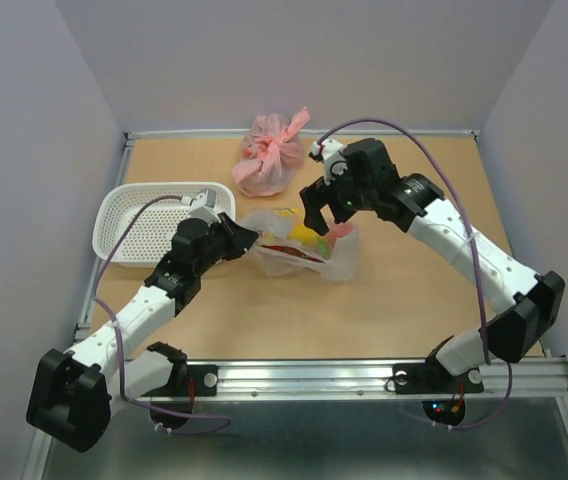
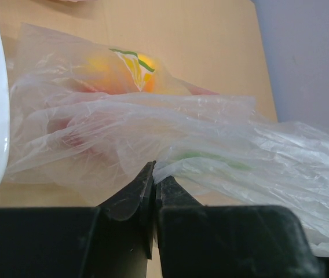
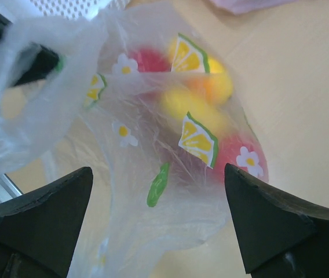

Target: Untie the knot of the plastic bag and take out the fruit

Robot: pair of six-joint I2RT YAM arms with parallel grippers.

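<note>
My left gripper (image 1: 247,240) is pinched together on the frame-left end of the plastic bag (image 1: 339,262). The bag lies mid-frame on the counter (image 1: 414,300), long axis running left to right. My right gripper (image 1: 322,215), jaws wide apart, hangs just above it, with the fruit (image 3: 182,104) directly beneath.

My top view high over the near edge, looking down the counter (image 1: 394,300), left wrist low against the plastic bag (image 2: 153,127), right wrist close above it, all sharing it
</note>
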